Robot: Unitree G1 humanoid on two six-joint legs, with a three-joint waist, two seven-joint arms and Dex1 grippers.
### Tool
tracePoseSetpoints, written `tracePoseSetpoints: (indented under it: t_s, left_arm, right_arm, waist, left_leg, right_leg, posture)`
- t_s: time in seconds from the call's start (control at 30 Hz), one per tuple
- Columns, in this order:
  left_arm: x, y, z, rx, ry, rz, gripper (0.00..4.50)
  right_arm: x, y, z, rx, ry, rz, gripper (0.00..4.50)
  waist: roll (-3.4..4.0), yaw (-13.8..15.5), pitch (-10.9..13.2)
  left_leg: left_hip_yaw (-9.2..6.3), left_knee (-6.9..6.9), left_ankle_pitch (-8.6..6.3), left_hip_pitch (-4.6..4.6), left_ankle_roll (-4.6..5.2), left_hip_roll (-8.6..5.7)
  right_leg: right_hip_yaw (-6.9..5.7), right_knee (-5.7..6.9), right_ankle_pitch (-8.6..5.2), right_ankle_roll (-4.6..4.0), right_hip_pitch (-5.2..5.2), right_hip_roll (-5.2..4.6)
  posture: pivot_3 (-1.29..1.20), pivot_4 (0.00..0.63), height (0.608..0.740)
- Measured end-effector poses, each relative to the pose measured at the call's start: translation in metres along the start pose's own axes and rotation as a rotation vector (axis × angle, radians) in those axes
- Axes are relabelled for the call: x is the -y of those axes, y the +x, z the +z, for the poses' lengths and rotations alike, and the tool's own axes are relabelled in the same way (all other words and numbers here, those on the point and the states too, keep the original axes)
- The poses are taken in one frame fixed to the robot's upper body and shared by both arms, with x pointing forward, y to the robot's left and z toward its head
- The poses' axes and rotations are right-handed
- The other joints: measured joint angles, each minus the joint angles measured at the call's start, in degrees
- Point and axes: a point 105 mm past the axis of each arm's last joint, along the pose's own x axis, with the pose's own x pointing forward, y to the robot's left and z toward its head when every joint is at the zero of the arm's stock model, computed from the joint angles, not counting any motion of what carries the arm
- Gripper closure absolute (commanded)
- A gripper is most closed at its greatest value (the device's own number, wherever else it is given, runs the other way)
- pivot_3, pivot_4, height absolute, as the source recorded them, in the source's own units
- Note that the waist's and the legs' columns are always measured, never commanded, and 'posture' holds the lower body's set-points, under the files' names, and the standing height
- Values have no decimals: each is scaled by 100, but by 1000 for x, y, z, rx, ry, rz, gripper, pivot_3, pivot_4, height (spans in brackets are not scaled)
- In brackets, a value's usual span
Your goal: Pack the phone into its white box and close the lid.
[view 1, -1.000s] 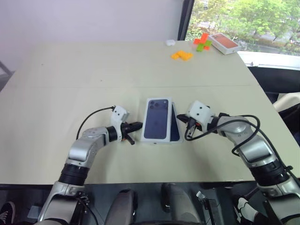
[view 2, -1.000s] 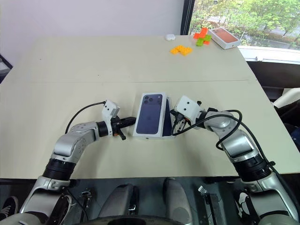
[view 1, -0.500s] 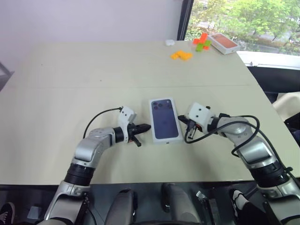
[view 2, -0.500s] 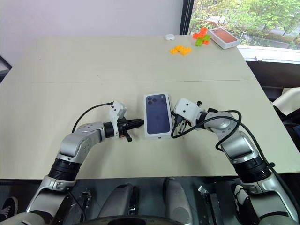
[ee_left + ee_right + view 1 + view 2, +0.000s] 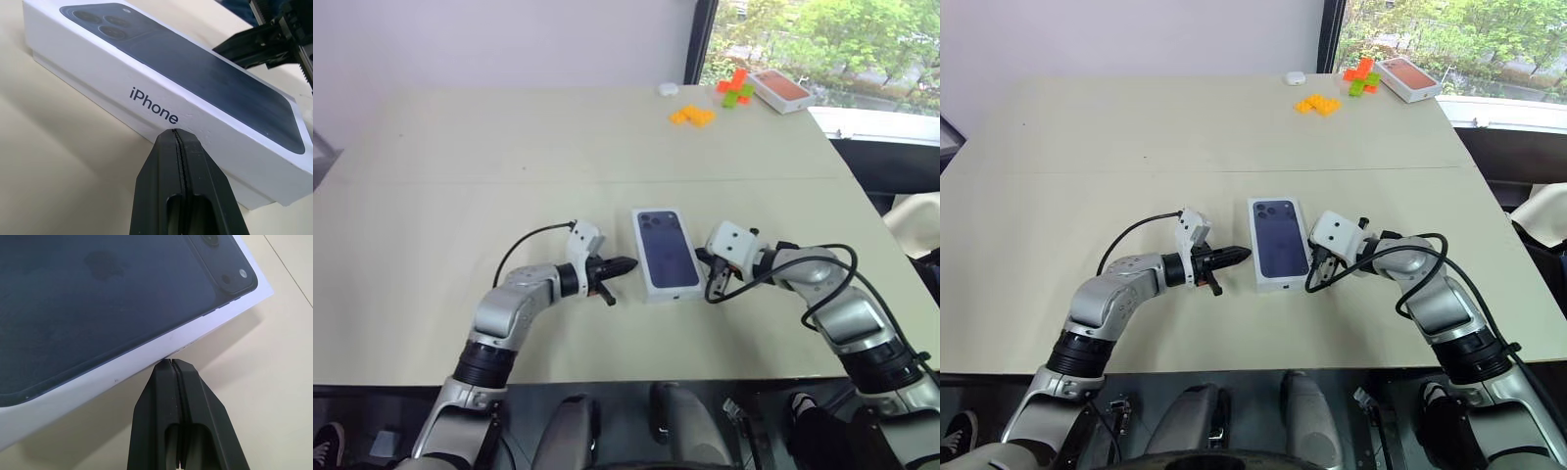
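Lid [image 5: 667, 251], printed with the dark blue phone picture, sits closed over the white box [image 5: 93, 95] at the near middle of the table [image 5: 460, 176]. Left gripper [image 5: 625, 264], jaws pressed together and empty, points at its left side. Right gripper [image 5: 1320, 266], also clamped on nothing, sits just right of it.

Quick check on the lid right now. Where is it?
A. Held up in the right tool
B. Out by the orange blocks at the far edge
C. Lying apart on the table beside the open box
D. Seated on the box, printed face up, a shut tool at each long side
D: the lid covers the box, phone print up, between the shut left tool and shut right tool.
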Motion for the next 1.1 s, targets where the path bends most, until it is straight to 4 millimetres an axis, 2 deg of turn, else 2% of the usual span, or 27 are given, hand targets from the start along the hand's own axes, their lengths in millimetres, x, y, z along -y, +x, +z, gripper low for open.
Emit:
tracePoseSetpoints:
  t_s: [0.3,0.47,0.57,0.63,0.73,0.8,0.87,0.97,1.03,1.1]
  left_arm:
    - [-4,-2,-1,-7,1,19,4500]
    - [-13,-16,4,-9,15,52,4500]
    - [-18,-29,18,25,25,66,4500]
    - [-16,-30,34,67,26,47,4500]
    - [-4,-21,62,144,52,-10,4500]
    - [9,-10,68,165,53,-60,4500]
    - [20,2,61,144,45,-103,4500]
    - [28,15,42,77,34,-124,4500]
    - [26,20,24,18,50,-102,4500]
    - [21,20,8,-30,53,-73,4500]
  right_arm:
    - [-2,0,0,-2,-5,4,4479]
    - [3,-7,-3,-10,1,8,4479]
    - [13,-22,10,62,48,8,4479]
    - [20,-32,24,127,60,14,4479]
    - [21,-40,39,202,87,41,4479]
    - [13,-40,43,222,102,82,4479]
    - [-1,-38,40,215,110,132,4479]
    - [-27,-29,23,157,120,203,4479]
    - [-41,-25,10,112,88,220,4479]
    - [-43,-24,9,102,28,203,4479]
  waist:
    - [0,-6,0]
    - [0,-6,0]
    - [-1,-4,1]
    - [-1,5,2]
    - [-2,31,1]
    - [-2,17,0]
    - [-2,10,0]
    - [-2,0,0]
    - [-1,-9,0]
    - [-2,-23,-2]
  left_leg:
    - [0,0,0,1,0,1]
    - [0,0,0,1,0,1]
    - [-1,0,0,0,0,2]
    - [-3,0,0,-1,0,1]
    - [-8,3,0,0,0,-2]
    - [-5,2,0,0,0,-4]
    - [-6,1,-2,-1,1,-4]
    - [-5,0,-2,0,2,-3]
    - [1,0,-1,6,1,-2]
    - [5,1,-1,20,0,0]
  right_leg:
    - [0,1,0,0,0,1]
    - [0,2,0,0,0,1]
    - [0,1,0,0,0,1]
    - [-1,0,0,1,1,1]
    - [-3,-3,0,1,8,-1]
    - [-1,-5,1,1,9,-3]
    - [-1,-3,1,2,7,-3]
    - [0,-1,1,2,5,-1]
    - [3,0,0,1,5,1]
    - [6,2,-2,-1,14,6]
  posture:
    - [0,150,740]
    - [0,150,740]
    - [0,150,740]
    - [0,150,740]
    - [0,150,740]
    - [0,150,740]
    - [0,150,740]
    - [0,150,740]
    - [0,150,740]
    - [0,150,740]
